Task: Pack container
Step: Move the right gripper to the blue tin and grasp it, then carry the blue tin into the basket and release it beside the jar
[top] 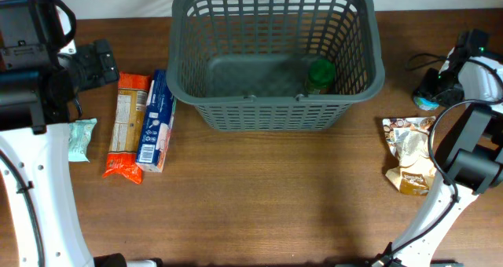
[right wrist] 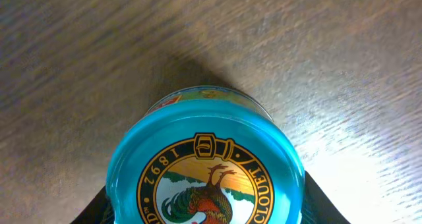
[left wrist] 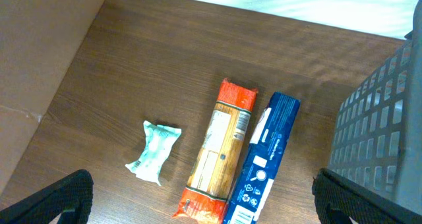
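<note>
The right hand (right wrist: 204, 204) squeezes a blue tin (right wrist: 204, 151).
The basket (top: 267, 114) stands well apart on its left, between the two hands; the left hand (top: 108, 63) is wide open.

Two arms, one gripper wide, one down low.

The left arm (top: 35, 181) rises along the left edge, and its gripper (top: 98, 63) points inward with the jaws spread fully apart; both dark fingertips (left wrist: 59, 201) sit in the bottom corners of the wrist view. The right arm (top: 440, 204) bends back toward the far right. Its gripper (top: 431, 90) points downward, with fingers (right wrist: 326, 207) close on either side of a round tin (right wrist: 204, 165). Whether they press on the tin is unclear.
</note>
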